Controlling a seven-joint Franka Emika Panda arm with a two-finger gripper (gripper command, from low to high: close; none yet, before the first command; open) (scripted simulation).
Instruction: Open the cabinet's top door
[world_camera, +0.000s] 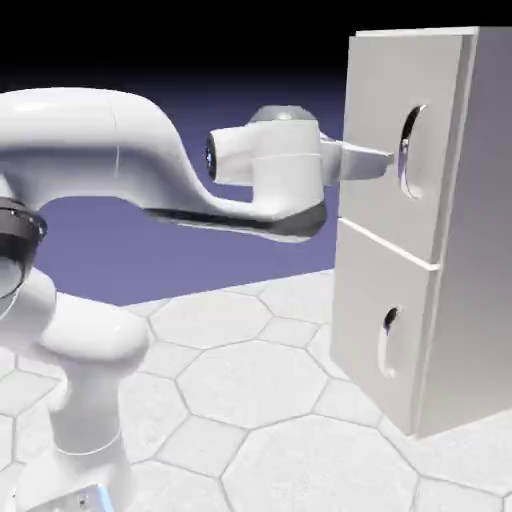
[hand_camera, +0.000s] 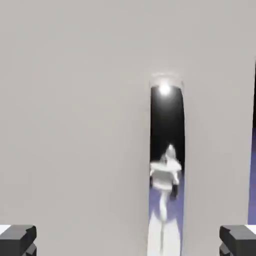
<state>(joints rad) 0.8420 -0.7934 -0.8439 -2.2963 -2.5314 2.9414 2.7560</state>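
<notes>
Exterior view, arm: the white arm (world_camera: 110, 140) rises at the left and reaches level to the right, toward the cabinet.
Gripper: the gripper (world_camera: 385, 160) points straight at the upper handle, its tip just short of it; whether it touches the panel cannot be told from this side.
Cabinet: the cabinet (world_camera: 475, 230) stands on the hex-tiled floor (world_camera: 250, 400) at the right, upright, light grey.
Top door: the top door (world_camera: 375, 120) is the taller upper panel, shut flush above the lower door (world_camera: 365, 320).
Handle: the handle (world_camera: 404, 165) is a vertical bowed bar standing out from the panel near the door's right edge.
Hand view, fingers: two grey fingertips (hand_camera: 17, 240) sit at the bottom corners, spread as wide as they go, nothing between them.
Hand view, door: the panel fills the frame; the shiny handle (hand_camera: 165, 200), its upper part reflecting the dark, lies right of centre, between the tips but nearer the right one.
Handling, judged: the door looks rigid, smooth and hinged, likely light to swing; the flat face offers no purchase.
Where to hold, judged: the bar alone, fingers on either side of it, mid-height.
Risk, judged: the bar looks slick, so a shallow grip could slip.
</notes>
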